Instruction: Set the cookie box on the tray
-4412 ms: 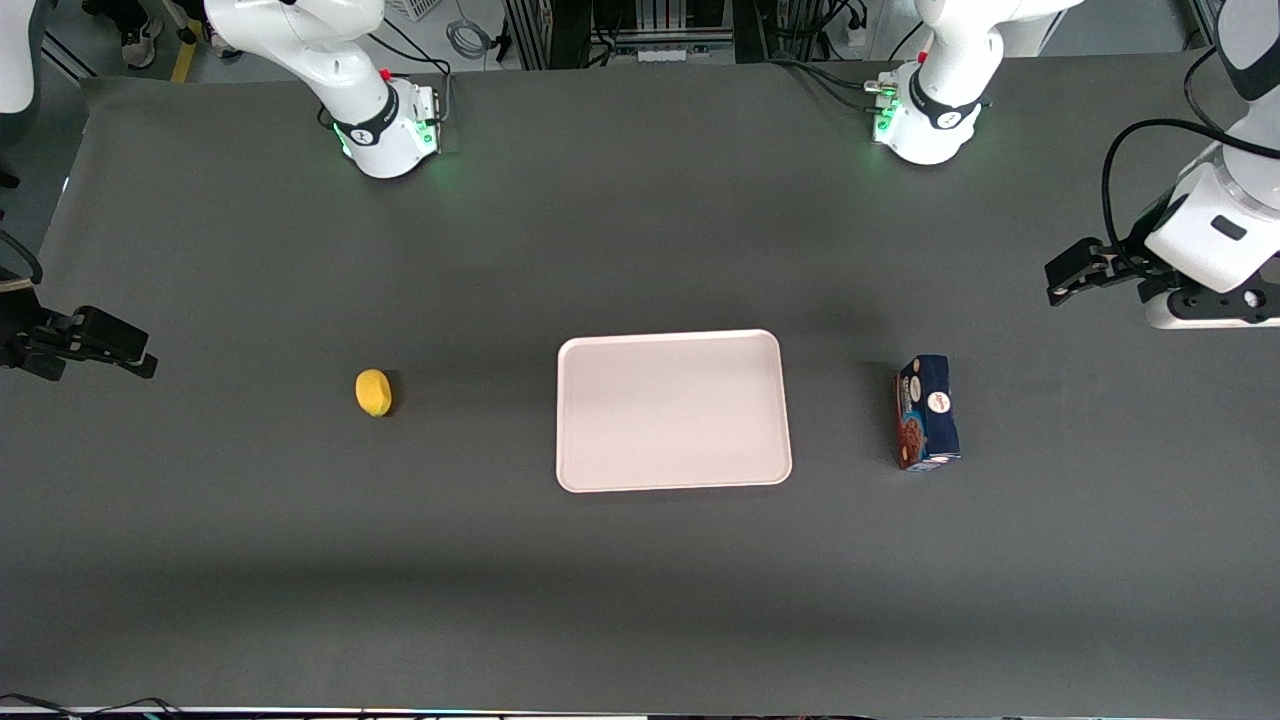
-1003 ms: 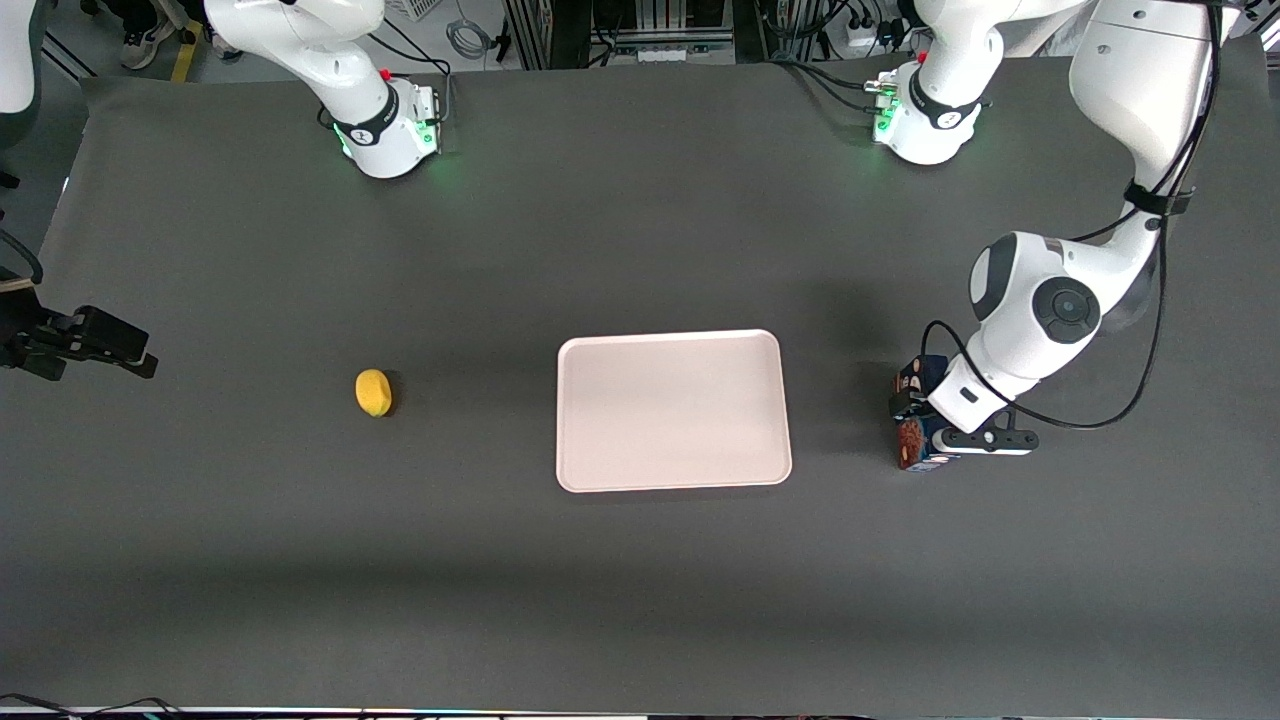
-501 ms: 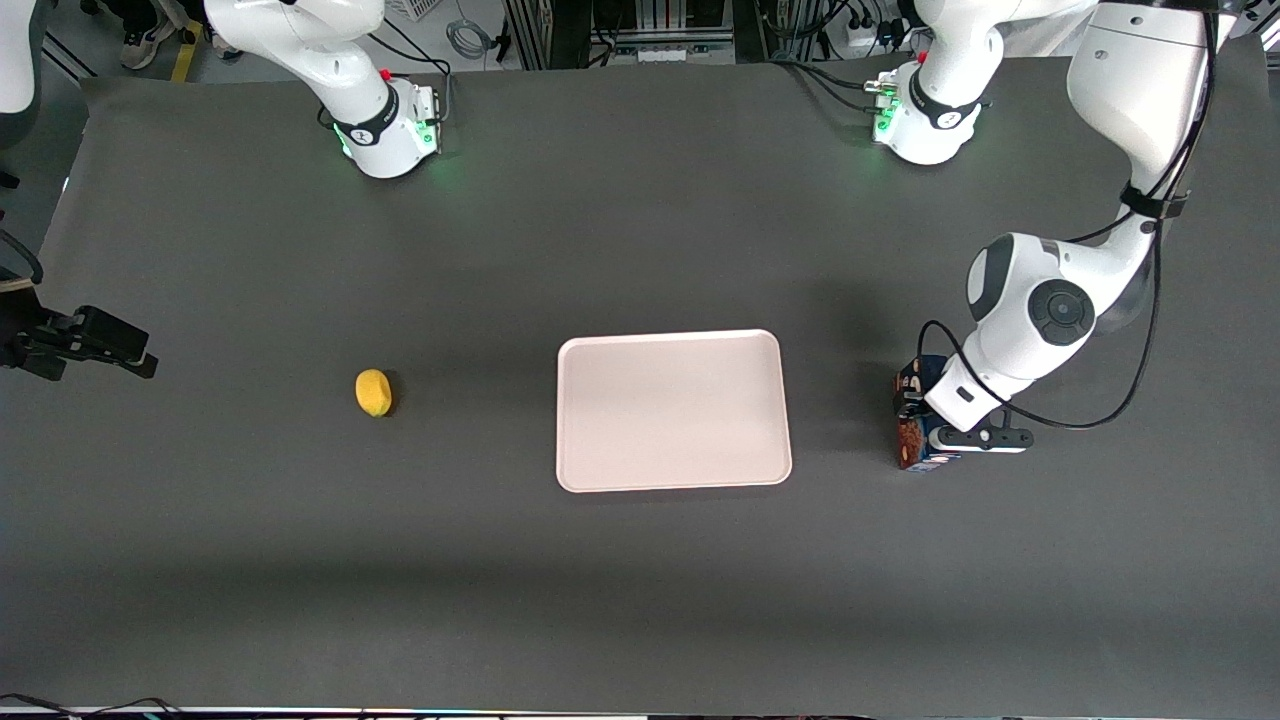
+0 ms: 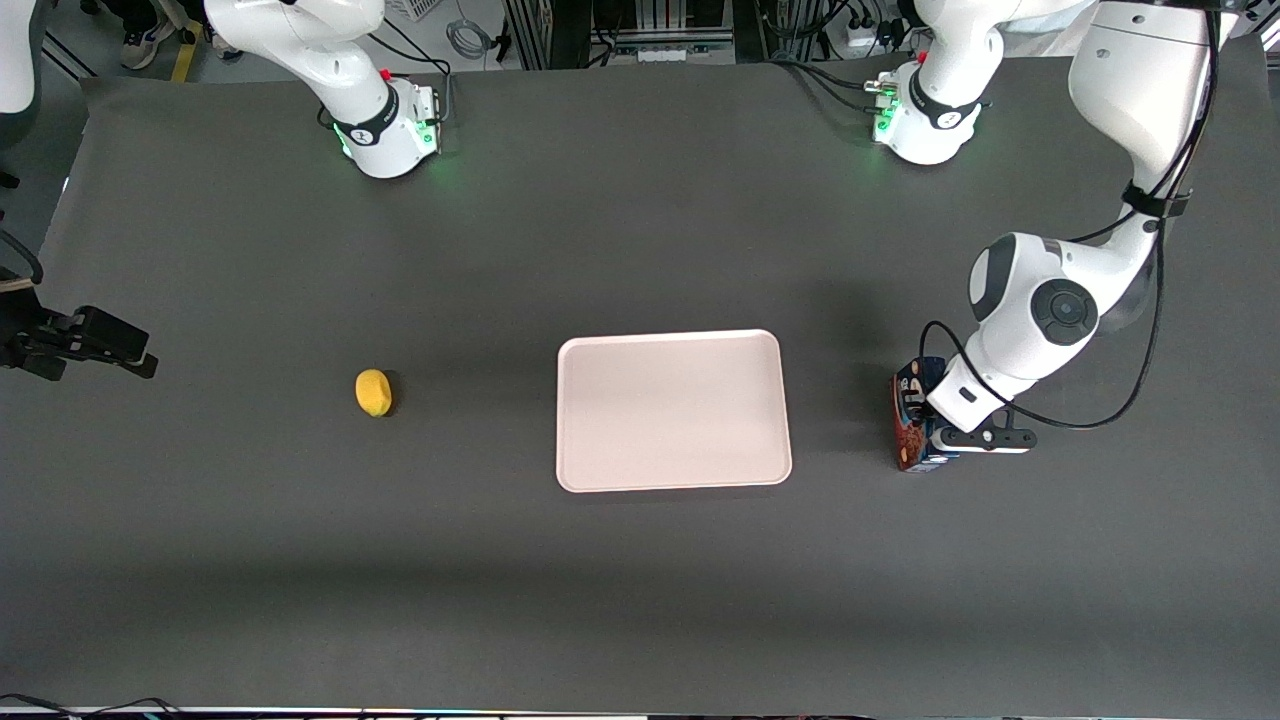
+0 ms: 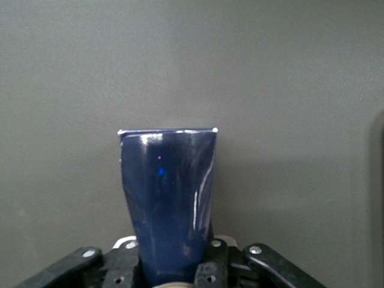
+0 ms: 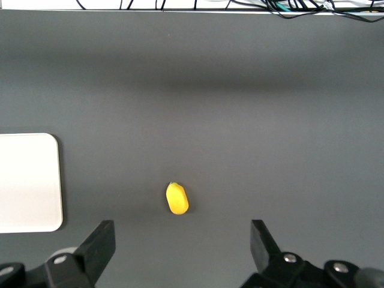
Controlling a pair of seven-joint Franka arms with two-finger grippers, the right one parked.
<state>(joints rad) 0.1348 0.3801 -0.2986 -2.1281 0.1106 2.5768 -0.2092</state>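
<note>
**Grip closes on cookie box, lift not yet begun**

Contact is the news. The left arm's gripper (image 4: 928,422) sits low over the cookie box (image 4: 908,430), and the wrist view shows the navy carton (image 5: 170,198) wedged between the two fingers (image 5: 211,259), its sides touching them. I judge the gripper clamped on the box.

Compared with 4.4 s ago, when the arm hung out at the working arm's end of the table, well apart from the box, the gripper has come down over the carton. Over the last second the box's visible face has narrowed and its edge shifted slightly, which suggests the fingers squeezed or nudged it as they met it.

Box and table seem still in contact; no lift is apparent. The box stands beside the tray (image 4: 673,411), toward the working arm's end, apart from its rim. The tray has not moved and carries nothing. The yellow lump (image 4: 373,392) lies unchanged toward the parked arm's end.

Next, probably, comes raising the box and carrying it sideways over the tray.
</note>
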